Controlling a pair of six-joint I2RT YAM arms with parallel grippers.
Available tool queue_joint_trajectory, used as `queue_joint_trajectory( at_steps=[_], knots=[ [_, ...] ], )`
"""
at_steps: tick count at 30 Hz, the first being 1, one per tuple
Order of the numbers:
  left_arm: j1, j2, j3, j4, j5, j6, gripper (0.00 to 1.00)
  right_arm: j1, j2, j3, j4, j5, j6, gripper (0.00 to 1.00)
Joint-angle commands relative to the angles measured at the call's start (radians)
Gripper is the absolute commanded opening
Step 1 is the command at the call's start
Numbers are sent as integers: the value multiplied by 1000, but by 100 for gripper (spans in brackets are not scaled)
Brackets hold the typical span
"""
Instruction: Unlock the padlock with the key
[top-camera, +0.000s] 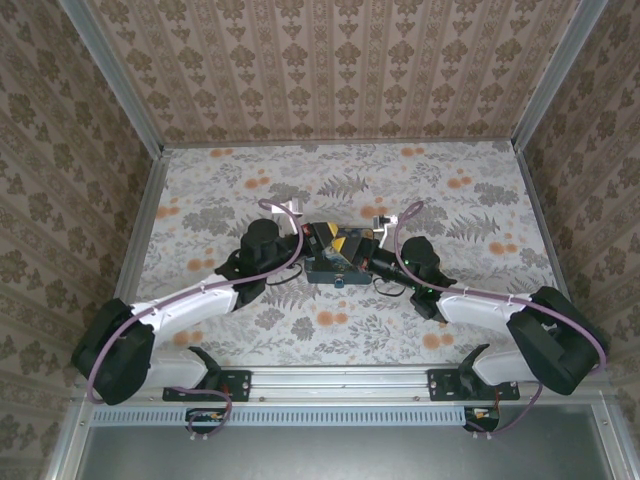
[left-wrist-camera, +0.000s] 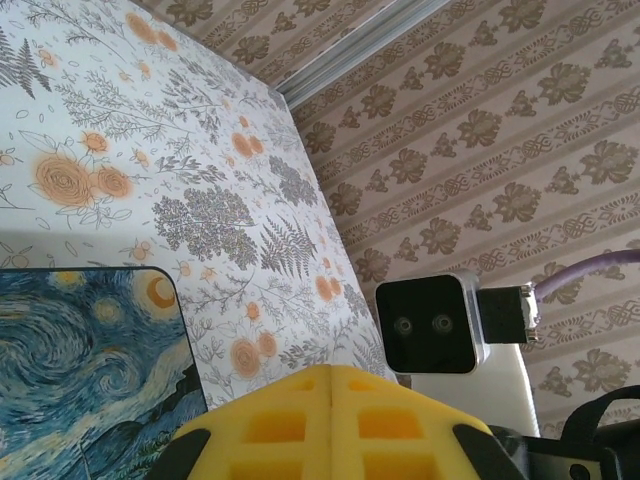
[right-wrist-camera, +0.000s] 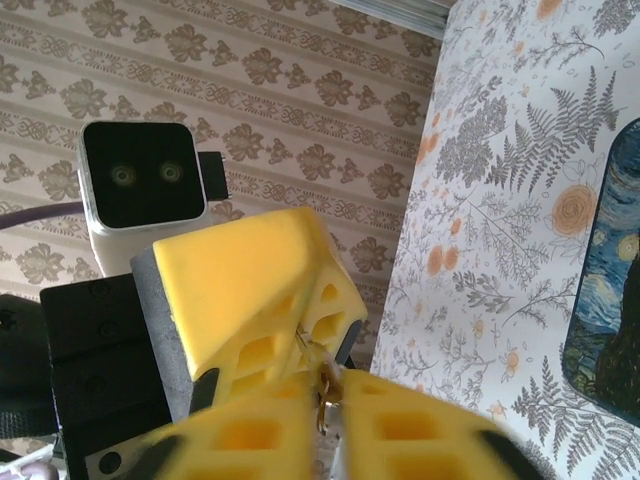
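- Your table carries the tin near its middle. Both arms reach in and meet close over it.
- Your left gripper has its yellow fingers pressed flat together. Its own camera does not show whether anything sits at their tips.
- Your right gripper is all but closed, tip to tip with the left one. It is letting go of a small brass piece, and a thin metal bit runs from that piece up toward the left fingertips.
- That piece is too small to tell whether it is the padlock or the key. Either way it is held in the air between the two grippers, near the tin and not down on the table.
- By my reading you are at a handover, with the piece passing from the right gripper to the left. Nothing shows the lock open yet.
- The next move calls for a clean release — hold the left arm steady and its gripper shut, open the right gripper, and back it away. Pushing off-axis could slip the piece from the pads.
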Motion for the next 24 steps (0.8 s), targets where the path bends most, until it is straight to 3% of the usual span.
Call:
queue_joint_trajectory(
  at_steps=[1, 8, 24],
  knots=[
    [12, -5, 17, 28, -3, 11, 0, -32, -43, -41, 16, 14, -4, 38],
    [17, -20, 20, 25, 8, 11, 0, -56, -137, -41, -81, 41, -65, 42],
    [6, 5, 0, 118, -13, -67, 0, -23, 3, 16, 156, 37, -20, 38]
  ],
)
